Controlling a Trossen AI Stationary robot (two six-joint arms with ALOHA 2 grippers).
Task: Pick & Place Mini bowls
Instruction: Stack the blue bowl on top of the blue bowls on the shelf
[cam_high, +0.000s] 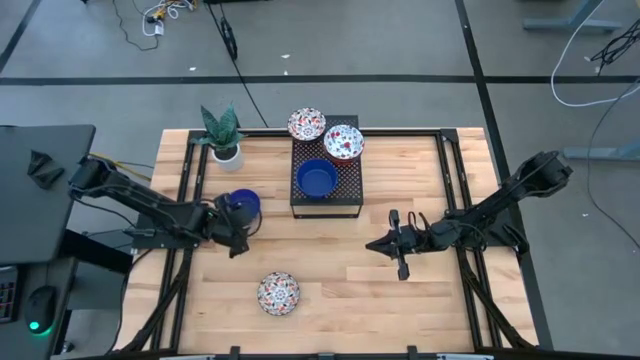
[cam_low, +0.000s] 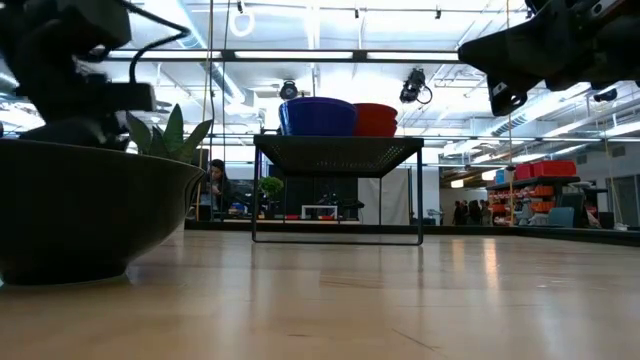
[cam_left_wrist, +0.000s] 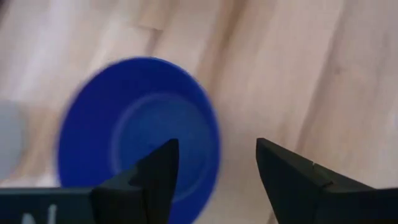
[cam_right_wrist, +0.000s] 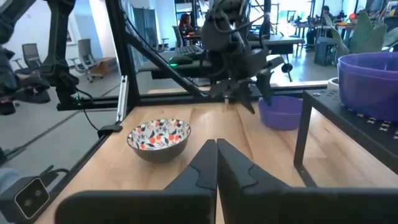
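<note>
My left tool (cam_high: 237, 240) hangs over the left half of the bench (cam_high: 400, 300), its fingers (cam_left_wrist: 155, 171) spread wide and holding nothing; a blue bowl (cam_high: 241, 203) sits on the wood just beside it, toward the far edge, and one finger hangs above its rim. My right tool (cam_high: 397, 246) waits over the right half of the bench, its fingers pressed together and empty. Near the front edge, left of the middle, a flowered bowl (cam_high: 278, 293) stands alone. On the black rack (cam_high: 347, 190) at the middle of the far edge sit another blue bowl (cam_high: 317, 179) and two flowered bowls (cam_high: 306, 124), side by side toward the far edge. A potted plant (cam_high: 223, 135) stands near the far left corner.
</note>
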